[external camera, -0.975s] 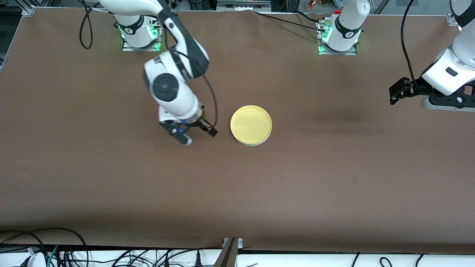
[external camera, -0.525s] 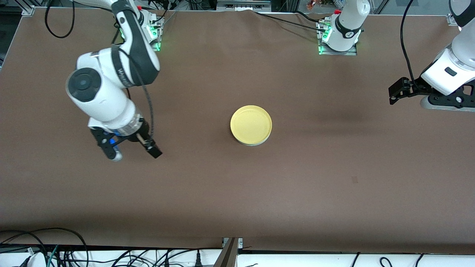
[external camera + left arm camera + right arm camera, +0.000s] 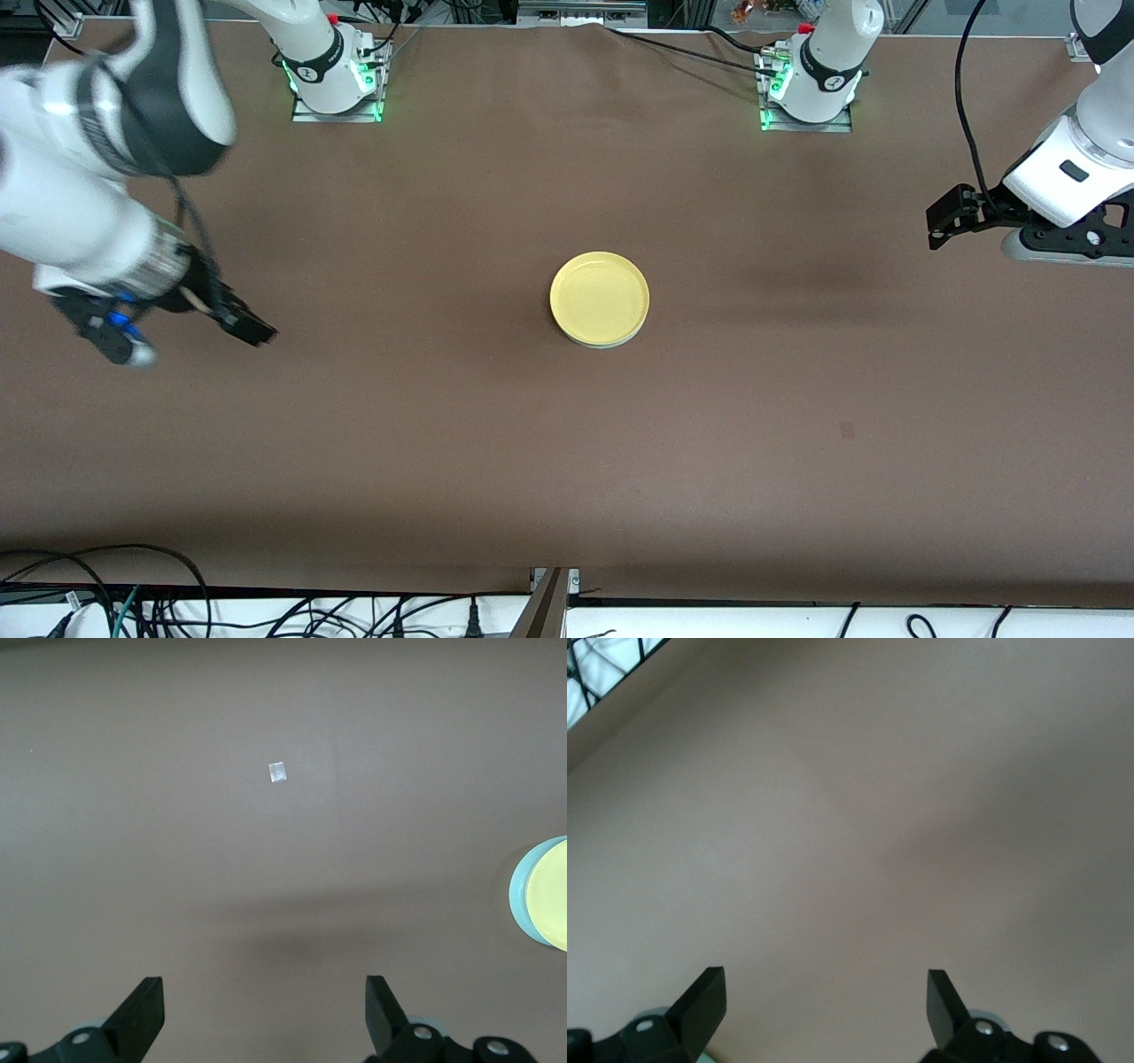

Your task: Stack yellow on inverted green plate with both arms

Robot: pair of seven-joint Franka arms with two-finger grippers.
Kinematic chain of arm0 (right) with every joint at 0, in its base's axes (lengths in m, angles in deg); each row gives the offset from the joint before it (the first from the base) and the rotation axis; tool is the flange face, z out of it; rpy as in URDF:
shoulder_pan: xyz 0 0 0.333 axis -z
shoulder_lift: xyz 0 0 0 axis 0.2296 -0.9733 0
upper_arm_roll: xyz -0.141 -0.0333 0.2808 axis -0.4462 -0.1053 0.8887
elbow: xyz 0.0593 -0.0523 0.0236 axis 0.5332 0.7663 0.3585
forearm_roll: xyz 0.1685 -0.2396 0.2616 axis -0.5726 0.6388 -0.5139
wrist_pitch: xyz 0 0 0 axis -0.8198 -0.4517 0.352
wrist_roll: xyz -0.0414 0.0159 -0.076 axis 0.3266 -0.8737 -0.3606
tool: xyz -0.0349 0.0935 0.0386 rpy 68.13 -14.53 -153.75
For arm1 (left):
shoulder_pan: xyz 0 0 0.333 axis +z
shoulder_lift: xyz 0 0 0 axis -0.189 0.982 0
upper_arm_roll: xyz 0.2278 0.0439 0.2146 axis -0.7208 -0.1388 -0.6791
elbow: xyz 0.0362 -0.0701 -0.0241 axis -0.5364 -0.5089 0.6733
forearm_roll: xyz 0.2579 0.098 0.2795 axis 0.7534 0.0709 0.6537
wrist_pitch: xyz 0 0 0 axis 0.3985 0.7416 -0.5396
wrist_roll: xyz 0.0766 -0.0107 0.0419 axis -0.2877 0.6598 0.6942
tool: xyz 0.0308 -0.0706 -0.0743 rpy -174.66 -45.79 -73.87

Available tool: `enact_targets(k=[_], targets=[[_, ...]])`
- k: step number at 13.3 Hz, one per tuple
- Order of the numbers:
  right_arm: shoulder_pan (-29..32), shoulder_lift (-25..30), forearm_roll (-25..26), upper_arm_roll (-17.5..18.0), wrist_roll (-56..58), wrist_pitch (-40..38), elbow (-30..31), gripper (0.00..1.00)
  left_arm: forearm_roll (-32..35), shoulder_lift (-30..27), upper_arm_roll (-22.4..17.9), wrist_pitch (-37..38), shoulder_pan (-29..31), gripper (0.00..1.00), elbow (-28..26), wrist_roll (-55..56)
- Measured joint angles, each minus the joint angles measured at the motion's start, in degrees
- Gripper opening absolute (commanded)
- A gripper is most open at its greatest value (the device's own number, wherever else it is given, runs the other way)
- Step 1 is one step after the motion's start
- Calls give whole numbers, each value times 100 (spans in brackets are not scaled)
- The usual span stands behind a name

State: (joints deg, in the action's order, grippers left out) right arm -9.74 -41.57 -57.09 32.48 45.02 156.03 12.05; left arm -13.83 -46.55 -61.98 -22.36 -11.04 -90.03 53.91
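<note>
Round pale yellow plastic plate (image 3: 600,298) stacked on pale mint-green plate (image 3: 518,895), mid-frame on brown desk (image 3: 567,461).
Left tool (image 3: 941,220) at right edge, right tool (image 3: 190,341) at left edge, both wide, empty.

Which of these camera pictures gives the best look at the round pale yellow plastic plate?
The front view: the round pale yellow plastic plate shows whole, mid-table, with a thin pale green plate edge peeking out beneath it. The left wrist view catches only a cropped slice of both plates at its edge. The right wrist view shows mostly bare brown table, no yellow plate.
</note>
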Motion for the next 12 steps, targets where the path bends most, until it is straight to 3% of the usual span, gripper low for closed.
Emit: enact_targets(k=[3, 6, 12], targets=[[1260, 729, 303, 1033, 1129, -241, 498, 100, 0, -1, 1, 0, 0, 100, 0, 0], [1738, 1340, 562, 1637, 1979, -270, 1247, 100, 0, -1, 2, 5, 0, 100, 0, 0], [1837, 1637, 966, 1794, 2828, -726, 1542, 100, 0, -1, 9, 11, 0, 100, 0, 0]])
